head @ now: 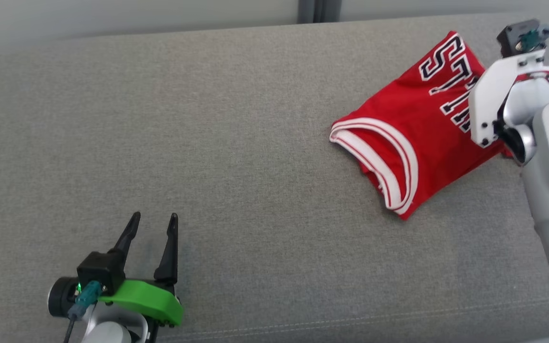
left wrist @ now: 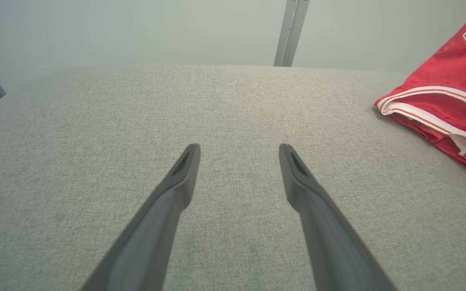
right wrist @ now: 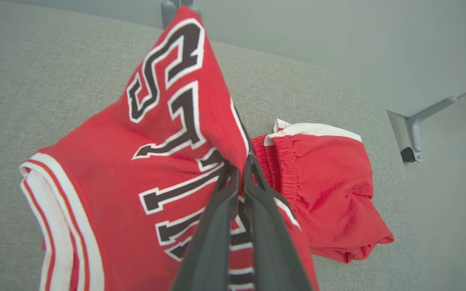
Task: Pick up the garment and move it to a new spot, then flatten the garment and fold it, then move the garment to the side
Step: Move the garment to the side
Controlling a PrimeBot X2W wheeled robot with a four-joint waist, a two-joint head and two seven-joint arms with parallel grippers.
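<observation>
We are pinching the folded red fabric jersey with white-and-red striped trim and black lettering (right wrist: 115, 169) in our right gripper (right wrist: 239, 165). Its two dark fingers are pressing tight together on a raised ridge of cloth at the lettered edge. Because we are gripping at that single point, the cloth is peaking up at the fingertips and draping away to their left. The striped armhole end appears to be resting on the grey woven cushion surface (head: 208, 143). We judge this hold suits the final step, shifting the folded garment sideways without letting the fold open.

Just to the right of those fingertips, a crumpled pair of red shorts with a white-edged elastic waistband (right wrist: 330, 182) is lying on the cushion. We cannot tell whether it is touching the jersey.

Our left gripper (head: 154, 216) is waiting low over bare cushion, fingers spread wide and holding nothing, with the jersey well off to its right.
</observation>
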